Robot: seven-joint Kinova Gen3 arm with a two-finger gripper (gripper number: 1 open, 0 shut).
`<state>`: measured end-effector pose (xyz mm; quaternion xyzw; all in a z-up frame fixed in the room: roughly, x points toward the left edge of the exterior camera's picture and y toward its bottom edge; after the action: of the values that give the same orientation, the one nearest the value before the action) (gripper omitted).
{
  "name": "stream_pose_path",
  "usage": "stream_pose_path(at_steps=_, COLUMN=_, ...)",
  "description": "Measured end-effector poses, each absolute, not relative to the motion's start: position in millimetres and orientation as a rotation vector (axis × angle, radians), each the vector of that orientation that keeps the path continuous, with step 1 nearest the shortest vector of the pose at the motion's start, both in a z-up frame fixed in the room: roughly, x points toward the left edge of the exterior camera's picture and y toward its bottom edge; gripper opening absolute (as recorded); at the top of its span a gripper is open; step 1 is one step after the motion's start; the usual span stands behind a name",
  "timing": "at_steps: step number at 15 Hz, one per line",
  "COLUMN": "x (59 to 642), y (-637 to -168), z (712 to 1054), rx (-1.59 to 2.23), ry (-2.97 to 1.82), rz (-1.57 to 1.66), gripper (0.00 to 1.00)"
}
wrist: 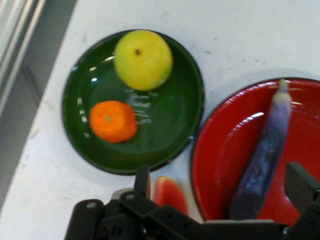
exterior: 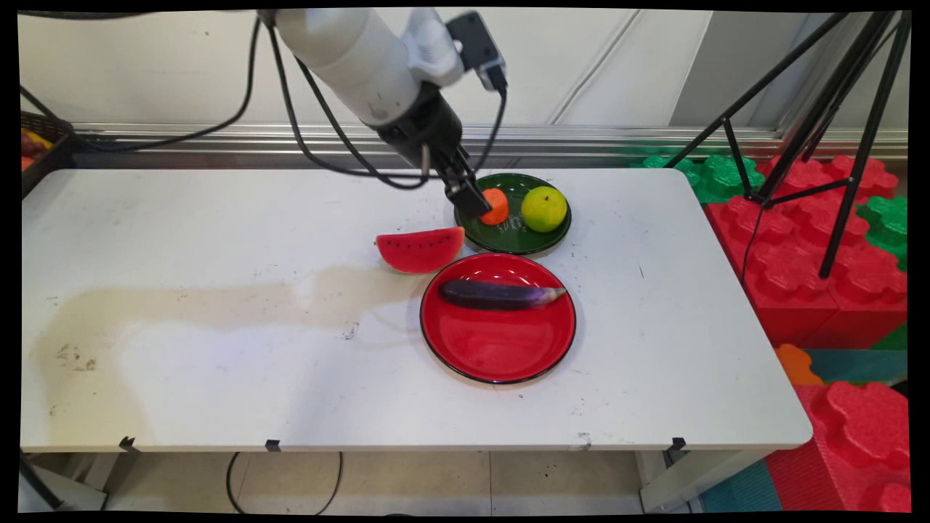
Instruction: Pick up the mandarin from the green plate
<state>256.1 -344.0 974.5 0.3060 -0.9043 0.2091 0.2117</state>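
My gripper (exterior: pixel 468 197) hangs over the left rim of a dark green plate (exterior: pixel 508 245), just left of a small orange fruit (exterior: pixel 498 205). The fingers (wrist: pixel 142 181) stand wide apart, and my gripper (wrist: pixel 220 189) is open with nothing in it. On the green plate (wrist: pixel 172 125) the orange fruit (wrist: pixel 112 121) lies beside a yellow-green round fruit (exterior: pixel 543 208) (wrist: pixel 143 59). A watermelon slice (exterior: pixel 420 249) (wrist: pixel 170 194) rests on the table left of both plates. Nearer the camera, a red plate (exterior: pixel 501 349) (wrist: pixel 220 165) carries a purple eggplant (exterior: pixel 501 294) (wrist: pixel 265 155).
A black tripod (exterior: pixel 835 145) stands off the table's right end over red and green foam blocks (exterior: pixel 821 283). A dark basket (exterior: pixel 43 149) with fruit sits at the far left edge. A brownish shadow falls on the white table.
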Motion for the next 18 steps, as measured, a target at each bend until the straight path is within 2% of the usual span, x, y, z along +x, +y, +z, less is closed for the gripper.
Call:
stream_pose_path(at_steps=7, x=269, y=-371, z=974, rx=0.994, ry=-2.476, rz=0.644, gripper=1.00)
stream_pose_path(at_steps=18, x=247, y=-470, z=895, rx=1.106, ry=-2.518, rz=0.658, gripper=1.00)
